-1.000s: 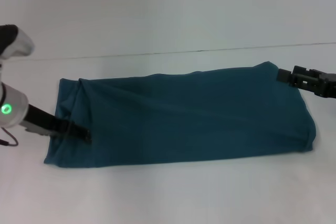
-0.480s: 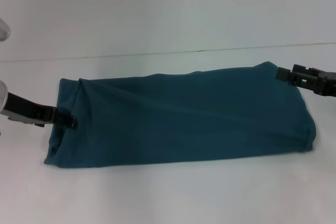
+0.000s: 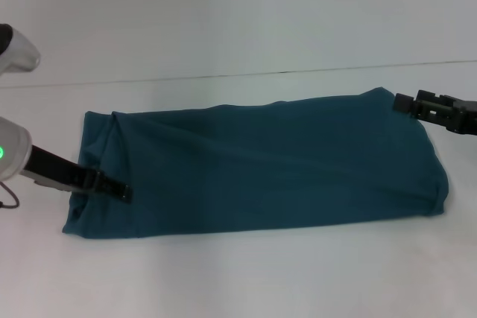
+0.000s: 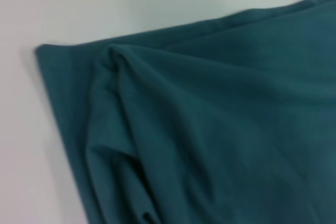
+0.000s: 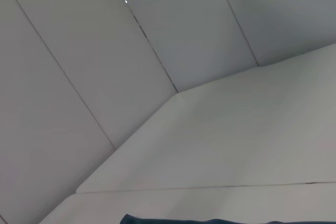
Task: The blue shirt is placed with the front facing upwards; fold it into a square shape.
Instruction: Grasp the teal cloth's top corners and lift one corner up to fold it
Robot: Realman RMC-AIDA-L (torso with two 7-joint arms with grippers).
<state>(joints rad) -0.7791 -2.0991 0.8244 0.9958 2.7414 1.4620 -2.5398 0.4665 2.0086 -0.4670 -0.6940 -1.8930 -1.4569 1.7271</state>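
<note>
The blue shirt [image 3: 261, 165] lies on the white table as a long folded band running left to right, plain teal side up, with creases bunched at its left end [image 4: 121, 77]. My left gripper [image 3: 121, 190] reaches in from the left, low over the shirt's left end near the front corner. My right gripper [image 3: 403, 103] sits at the shirt's far right corner, hovering well above the cloth edge. The right wrist view shows only a sliver of the shirt [image 5: 173, 220] along its lower border.
The white table [image 3: 238, 273] extends bare in front of the shirt and behind it to a thin seam line [image 3: 223, 76]. Pale wall panels [image 5: 105, 51] rise beyond the table's far edge.
The left gripper drew back slightly to the left half a second ago and has come back, staying over the shirt's left end. The right gripper and the shirt have stayed put.
</note>
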